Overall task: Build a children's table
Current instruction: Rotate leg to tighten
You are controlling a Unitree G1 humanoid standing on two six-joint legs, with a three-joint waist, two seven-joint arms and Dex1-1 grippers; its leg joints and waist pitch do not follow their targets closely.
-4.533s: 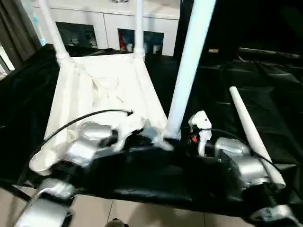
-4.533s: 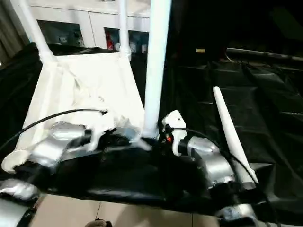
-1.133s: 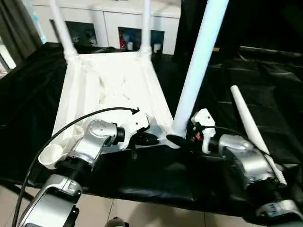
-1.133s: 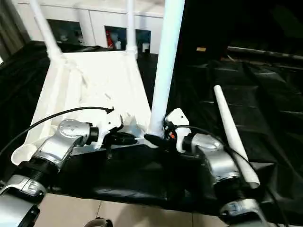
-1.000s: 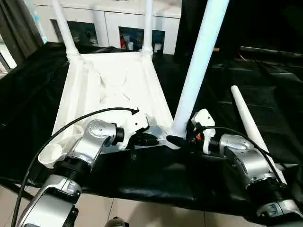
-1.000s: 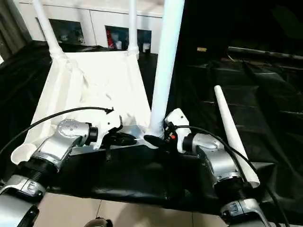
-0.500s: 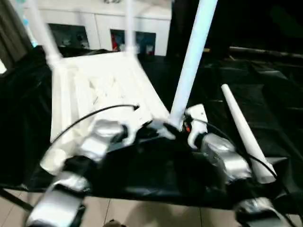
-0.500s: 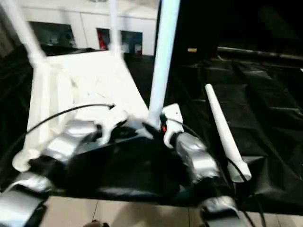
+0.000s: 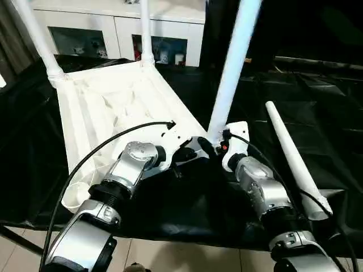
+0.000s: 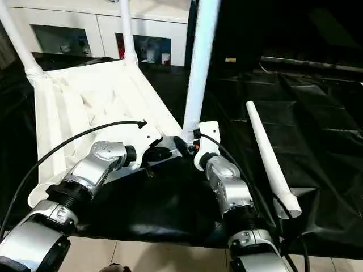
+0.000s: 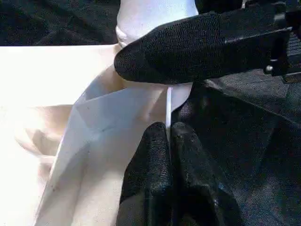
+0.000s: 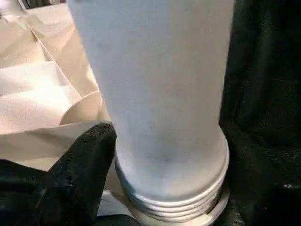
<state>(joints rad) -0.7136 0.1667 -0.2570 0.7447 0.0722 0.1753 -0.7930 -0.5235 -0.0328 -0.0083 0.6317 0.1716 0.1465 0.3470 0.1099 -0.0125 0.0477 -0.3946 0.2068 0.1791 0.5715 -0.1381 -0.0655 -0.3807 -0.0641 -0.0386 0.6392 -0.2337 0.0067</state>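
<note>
A lab-like room: black-draped table (image 9: 317,113), white glass-door cabinet (image 9: 113,34)

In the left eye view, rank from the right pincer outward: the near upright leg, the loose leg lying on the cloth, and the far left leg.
1. Near upright leg: at the right pincer, rising from the tabletop's near corner.
2. Loose leg: lying on the black cloth to the pincer's right.
3. Far left leg: upright at the far left corner, farthest.

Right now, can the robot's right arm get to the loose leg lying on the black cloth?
Probably yes. The loose leg lies just beside the right forearm with nothing between them. But the right gripper is at the base of the upright leg, so it must leave that first.
</note>
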